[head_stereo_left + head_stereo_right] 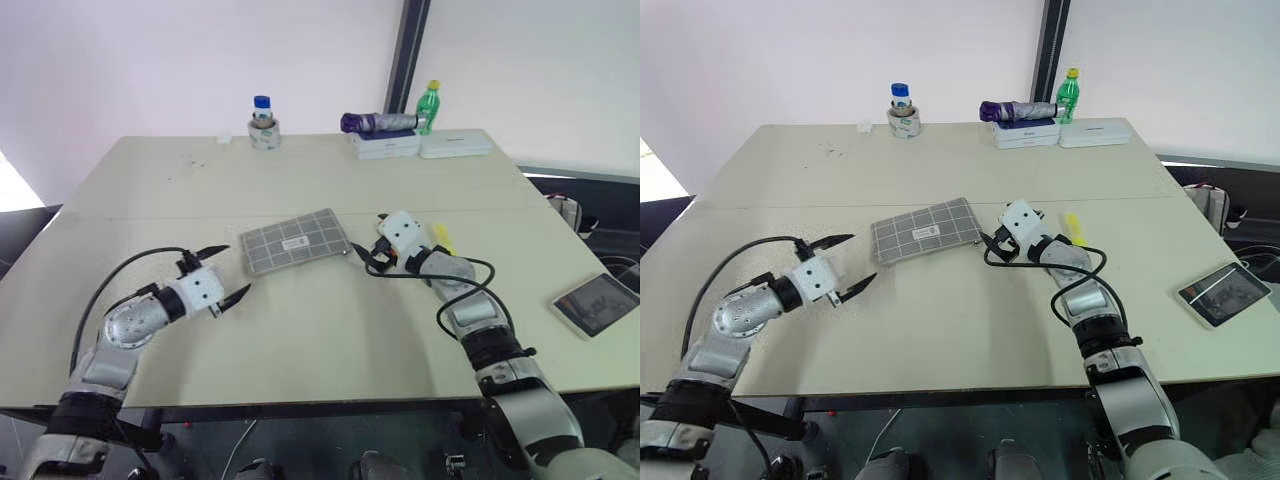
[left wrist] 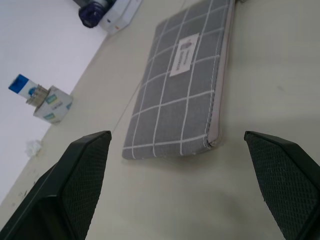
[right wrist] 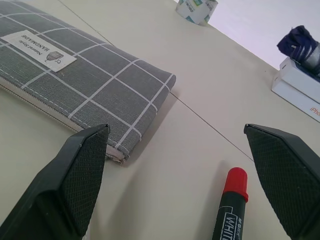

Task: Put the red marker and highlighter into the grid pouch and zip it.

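The grid pouch (image 1: 296,241) is lying flat mid-table, seemingly zipped, though its zipper edge is hard to read. The red marker (image 3: 231,207) and the highlighter (image 1: 1074,227) are lying outside it on the robot's right, so nothing is packed. The left gripper (image 1: 226,272) and right gripper (image 1: 360,252) are flanking the pouch, spread wide, holding nothing.

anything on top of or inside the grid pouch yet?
Nothing lies on the flat grey fabric grid pouch except its own white label. Its inside is hidden, but the red-capped dark marker and the chunky yellow highlighter lie on the table outside it.
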Robot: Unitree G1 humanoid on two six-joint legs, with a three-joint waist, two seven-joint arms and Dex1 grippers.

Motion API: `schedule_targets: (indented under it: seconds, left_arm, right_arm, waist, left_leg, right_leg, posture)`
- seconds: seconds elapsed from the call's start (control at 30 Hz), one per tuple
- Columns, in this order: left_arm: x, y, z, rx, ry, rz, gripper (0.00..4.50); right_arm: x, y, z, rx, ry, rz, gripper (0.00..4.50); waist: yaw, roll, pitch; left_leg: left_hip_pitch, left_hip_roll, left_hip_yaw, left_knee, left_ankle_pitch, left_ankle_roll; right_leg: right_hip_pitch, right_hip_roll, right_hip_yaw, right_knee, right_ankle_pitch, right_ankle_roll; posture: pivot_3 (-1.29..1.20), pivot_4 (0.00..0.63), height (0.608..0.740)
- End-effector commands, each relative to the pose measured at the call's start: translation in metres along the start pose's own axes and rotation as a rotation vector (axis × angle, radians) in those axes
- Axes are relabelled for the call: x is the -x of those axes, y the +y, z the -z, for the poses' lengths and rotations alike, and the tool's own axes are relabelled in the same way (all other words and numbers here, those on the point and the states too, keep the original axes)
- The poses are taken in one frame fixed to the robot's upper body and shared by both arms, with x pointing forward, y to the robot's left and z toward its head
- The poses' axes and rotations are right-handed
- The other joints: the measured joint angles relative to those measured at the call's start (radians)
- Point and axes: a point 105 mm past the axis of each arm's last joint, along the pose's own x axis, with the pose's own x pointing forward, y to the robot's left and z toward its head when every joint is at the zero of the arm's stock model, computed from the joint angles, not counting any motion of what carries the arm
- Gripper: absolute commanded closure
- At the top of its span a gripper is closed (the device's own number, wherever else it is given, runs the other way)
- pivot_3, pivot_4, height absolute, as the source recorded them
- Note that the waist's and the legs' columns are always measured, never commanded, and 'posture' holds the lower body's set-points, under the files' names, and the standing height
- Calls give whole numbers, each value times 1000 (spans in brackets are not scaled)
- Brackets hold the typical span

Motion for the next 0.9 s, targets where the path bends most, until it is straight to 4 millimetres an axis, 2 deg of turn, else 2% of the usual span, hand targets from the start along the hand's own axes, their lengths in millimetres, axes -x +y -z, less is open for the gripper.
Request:
schedule_targets:
  seconds: [0.03, 0.23, 0.43, 0.57, 0.63, 0.77, 0.9]
  left_arm:
    - [-6, 7, 0, -46, 0, -23, 0]
    - [-10, 16, 12, -51, 25, -37, 0]
    - [-18, 10, 14, -36, 9, -14, 0]
    - [-3, 23, 28, 54, 40, -71, 0]
    - [6, 29, 30, 45, 32, -93, 0]
    - [14, 30, 35, -90, 56, -60, 0]
    - [8, 28, 36, -178, 60, -48, 0]
  right_arm:
    - [4, -6, -17, 9, -58, 21, 34]
    - [10, -4, -13, -1, -46, 30, 34]
    - [10, -2, -15, -5, -43, 35, 34]
    - [7, -22, -14, 23, -10, 150, 34]
    - [5, -35, -11, 21, 12, 218, 34]
    - [-6, -47, -7, 52, 64, 303, 34]
    - [-17, -56, -8, 85, 89, 369, 34]
  waist:
    - [1, 0, 0]
    - [2, 0, 0]
    - [2, 0, 0]
    - [-1, 0, 0]
    - [-3, 0, 0]
    - [0, 0, 0]
    - [2, 0, 0]
  left_leg:
    - [0, 0, 0, 0, 0, 0]
    - [0, 0, 0, 0, 0, 0]
    - [0, 0, 0, 0, 0, 0]
    - [0, 0, 0, 0, 0, 0]
    - [0, 0, 0, 0, 0, 0]
    - [0, 0, 1, 0, 0, 0]
    - [0, 0, 3, 0, 0, 0]
  right_leg:
    - [0, 0, 0, 0, 0, 0]
    - [0, 0, 0, 0, 0, 0]
    - [0, -1, 0, 0, 0, 0]
    - [0, 0, 0, 0, 0, 0]
    - [-1, 0, 0, 0, 0, 0]
    - [-2, 0, 1, 1, 0, 0]
    - [-2, -1, 1, 0, 0, 0]
  posture:
    - [0, 150, 740]
    - [0, 150, 740]
    - [0, 150, 740]
    - [0, 150, 740]
    - [0, 150, 740]
    - [0, 150, 740]
    - [0, 150, 740]
